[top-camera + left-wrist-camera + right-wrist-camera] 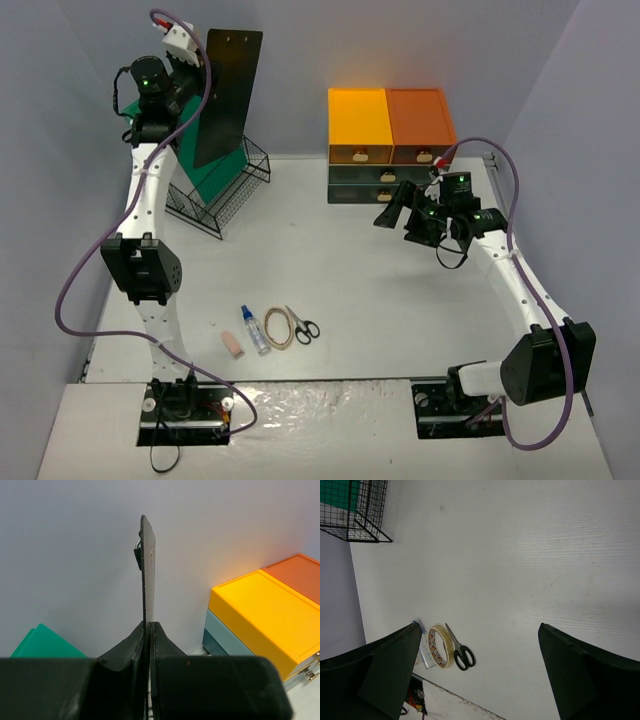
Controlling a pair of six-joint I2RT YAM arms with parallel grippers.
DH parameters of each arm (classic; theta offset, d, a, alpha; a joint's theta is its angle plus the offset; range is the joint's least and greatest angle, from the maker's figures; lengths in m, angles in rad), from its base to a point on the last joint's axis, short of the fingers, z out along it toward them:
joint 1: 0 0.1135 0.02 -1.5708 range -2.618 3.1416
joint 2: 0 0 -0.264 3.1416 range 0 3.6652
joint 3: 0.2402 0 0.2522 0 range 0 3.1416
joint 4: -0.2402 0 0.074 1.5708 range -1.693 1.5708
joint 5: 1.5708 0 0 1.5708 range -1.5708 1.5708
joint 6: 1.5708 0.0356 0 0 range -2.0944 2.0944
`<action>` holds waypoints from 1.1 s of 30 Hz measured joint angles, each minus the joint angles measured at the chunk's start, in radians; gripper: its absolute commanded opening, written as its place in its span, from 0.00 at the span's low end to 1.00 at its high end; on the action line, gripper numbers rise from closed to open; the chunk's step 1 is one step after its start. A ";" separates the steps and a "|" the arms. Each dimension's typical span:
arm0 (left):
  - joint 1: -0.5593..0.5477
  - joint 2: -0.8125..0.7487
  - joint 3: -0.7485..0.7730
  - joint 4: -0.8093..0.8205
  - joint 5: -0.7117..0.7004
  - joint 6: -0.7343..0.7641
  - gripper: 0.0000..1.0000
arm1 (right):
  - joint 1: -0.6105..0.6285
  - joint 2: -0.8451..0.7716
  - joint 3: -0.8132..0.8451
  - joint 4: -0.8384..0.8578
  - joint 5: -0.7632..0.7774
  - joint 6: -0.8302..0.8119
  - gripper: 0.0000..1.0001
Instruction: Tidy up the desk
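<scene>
Left claw (148,630): pinching one edge of a black clipboard (228,95), held roughly upright over the wire basket (240,182).
Right claw (397,226): spread wide, empty, hovering above the tabletop (400,300) near the drawer unit (388,145).
Tabletop: beneath both arms; eraser (232,345), bottle (255,330), tape roll (279,327) and scissors (304,326) near its front edge.

The right end effector (480,626) half-hides the bottle (424,652), and the view's edge crops the wire basket (370,510).

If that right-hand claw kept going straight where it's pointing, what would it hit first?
Probably bare desk: the open right gripper aims at it, with the tape roll and scissors off to one side.
</scene>
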 measured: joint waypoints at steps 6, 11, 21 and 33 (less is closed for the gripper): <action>0.030 -0.006 -0.086 0.054 0.013 -0.002 0.00 | 0.000 0.045 0.000 0.002 -0.005 -0.004 1.00; 0.039 -0.009 -0.265 0.103 0.013 -0.011 0.00 | 0.000 0.068 0.000 0.006 -0.006 -0.007 1.00; 0.039 -0.078 -0.500 0.327 0.024 -0.093 0.00 | 0.000 0.092 0.000 0.007 -0.015 -0.015 1.00; 0.039 -0.184 -0.788 0.618 -0.004 -0.187 0.00 | 0.000 0.092 -0.001 0.008 -0.034 -0.019 1.00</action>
